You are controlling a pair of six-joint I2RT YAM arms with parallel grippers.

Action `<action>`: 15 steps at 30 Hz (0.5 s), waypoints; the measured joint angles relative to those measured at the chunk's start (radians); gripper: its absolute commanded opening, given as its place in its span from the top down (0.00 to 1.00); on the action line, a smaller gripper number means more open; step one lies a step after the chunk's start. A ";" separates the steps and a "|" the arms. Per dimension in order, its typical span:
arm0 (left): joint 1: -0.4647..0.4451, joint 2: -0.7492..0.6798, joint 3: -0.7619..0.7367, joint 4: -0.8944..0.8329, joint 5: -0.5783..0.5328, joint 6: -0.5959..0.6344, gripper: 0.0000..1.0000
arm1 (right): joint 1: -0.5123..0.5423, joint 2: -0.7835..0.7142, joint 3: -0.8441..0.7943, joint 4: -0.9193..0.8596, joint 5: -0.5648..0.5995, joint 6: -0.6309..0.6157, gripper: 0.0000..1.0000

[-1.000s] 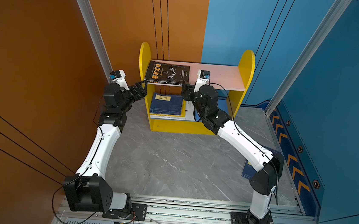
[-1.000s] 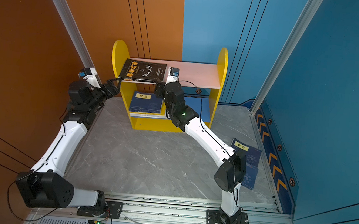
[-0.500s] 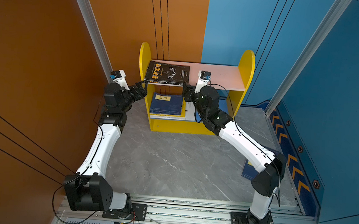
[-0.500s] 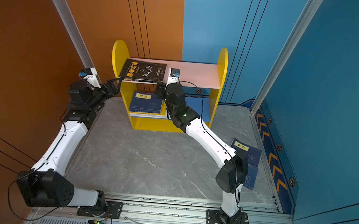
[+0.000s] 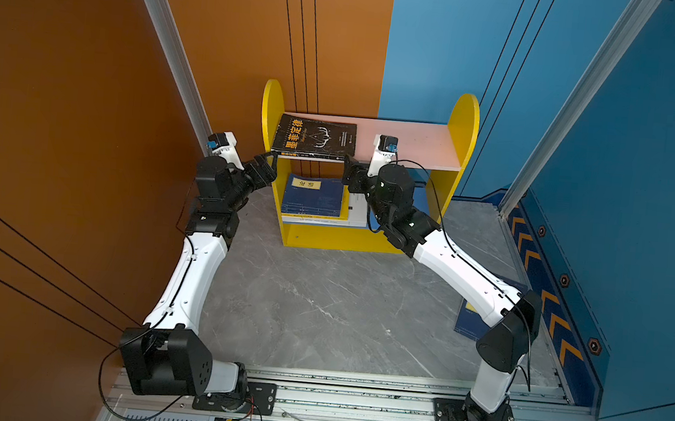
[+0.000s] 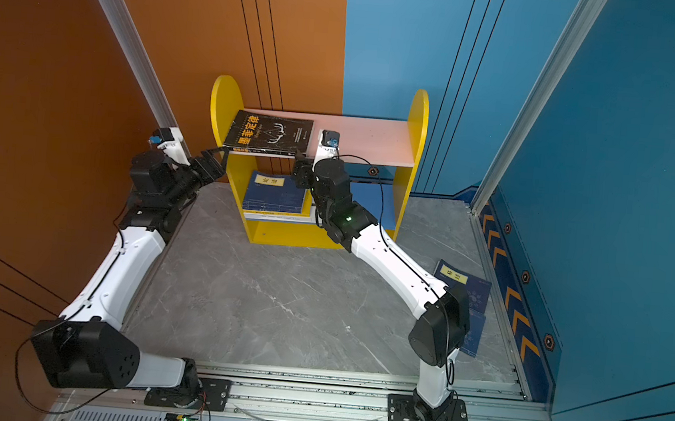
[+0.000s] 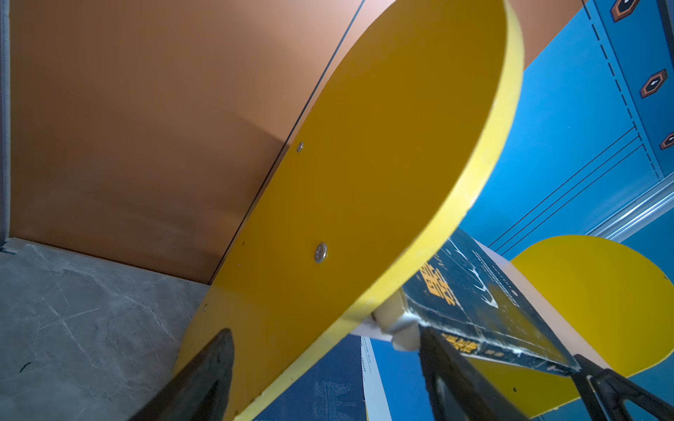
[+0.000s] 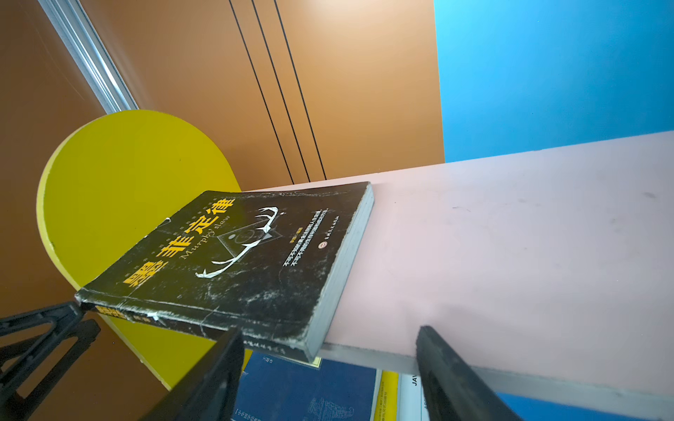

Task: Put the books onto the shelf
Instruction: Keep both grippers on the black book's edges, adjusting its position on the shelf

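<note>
On the shelf (image 5: pixel 467 118), in both top views, we see the black book (image 5: pixel 315 138) lying flat on the pink board (image 5: pixel 416 143), hard by one side panel, with the left gripper (image 5: pixel 268 163) and right gripper (image 5: pixel 349 163) at its two front corners. A stack of navy books (image 5: pixel 314 195) takes up the left part of the tier below, and loose navy books (image 6: pixel 462 289) wait on the floor (image 6: pixel 278 298) beside the right arm (image 6: pixel 397 267). From the left wrist, we find the jaws spread wide astride the side panel (image 7: pixel 364 182), grasping nothing. From the right wrist, the jaws stand parted too, a corner of the black book (image 8: pixel 237 255) loose between them, its spine apparently overhanging the board. We judge this placement nearly finished: next, nudge the book back or withdraw cleanly, then fetch the floor books.
</note>
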 measured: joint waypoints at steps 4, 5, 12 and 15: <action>0.000 0.004 0.000 0.000 0.000 0.000 0.19 | 0.006 -0.016 -0.024 -0.004 0.005 -0.008 0.20; 0.000 0.005 0.000 0.000 0.000 0.000 0.19 | 0.006 -0.019 -0.035 -0.012 0.008 -0.008 0.20; 0.000 0.014 0.000 0.008 0.001 -0.002 0.20 | 0.005 -0.019 -0.060 -0.057 0.016 -0.008 0.20; 0.000 0.018 0.000 0.012 0.002 -0.004 0.20 | 0.005 -0.019 -0.060 -0.057 0.029 -0.008 0.22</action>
